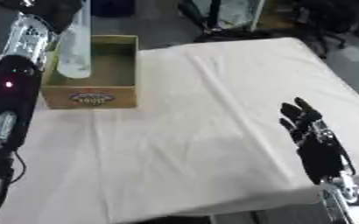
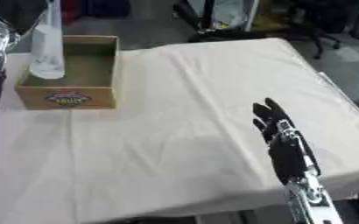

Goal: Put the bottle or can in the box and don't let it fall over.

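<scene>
Bottle [image 1: 75,48] hung upright over the box [image 1: 98,94], bottom end inside. Couldn't tell the left hand's grip; right hand [image 1: 314,135] rested open.

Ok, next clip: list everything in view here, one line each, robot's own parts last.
Bottle: one, clear, upright, its base over the left part of the box; top out of frame.
Box: one, brown cardboard with a label on the front, open top, far left of the table.
Table: one, covered with a white cloth, fills most of the view.
Clutter: dark shapes on the floor beyond the far edge, too unclear to name.
Left arm: black and silver, along the left edge, reaching up beside the bottle; hand partly visible.
Right hand: black, open, fingers up, near the lower right corner.
</scene>
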